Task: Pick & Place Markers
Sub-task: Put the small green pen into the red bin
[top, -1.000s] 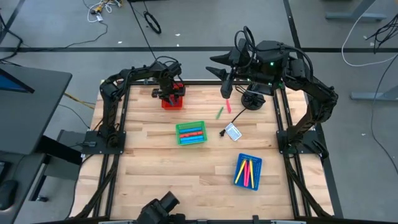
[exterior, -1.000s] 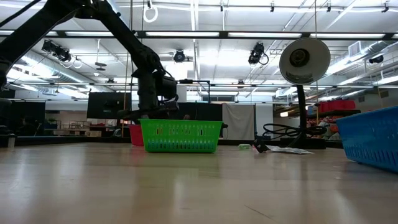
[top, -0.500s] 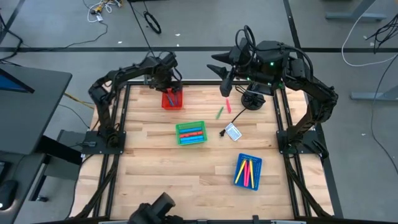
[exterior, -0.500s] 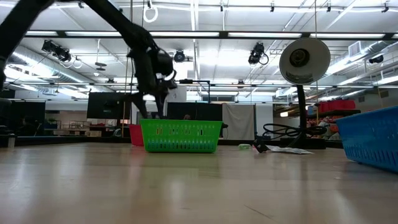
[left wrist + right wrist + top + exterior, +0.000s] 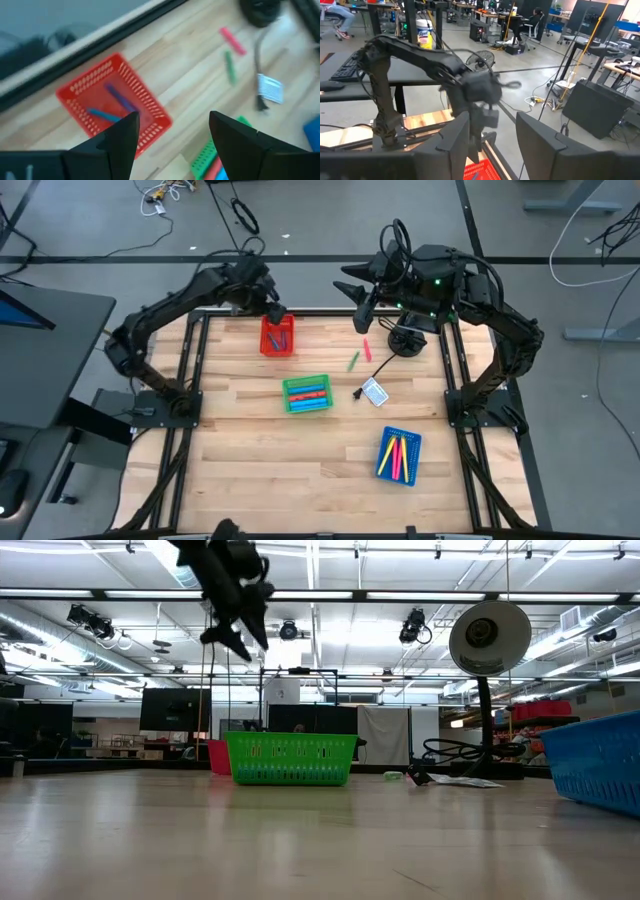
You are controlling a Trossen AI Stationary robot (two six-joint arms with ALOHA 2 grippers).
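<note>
Markers (image 5: 279,337) are seen lying in the red tray (image 5: 265,346); the left gripper (image 5: 272,308) is raised above it, jaws open and empty. Next, the pink marker (image 5: 367,348) and green marker (image 5: 353,360) on the table would need grasping; the right gripper (image 5: 362,315) hangs open, empty.

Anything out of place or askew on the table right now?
Two markers lie loose on the wood instead of in a tray: a pink marker and a green marker, near the far edge below the right hand. A small white-and-blue card sits askew nearby.
</note>
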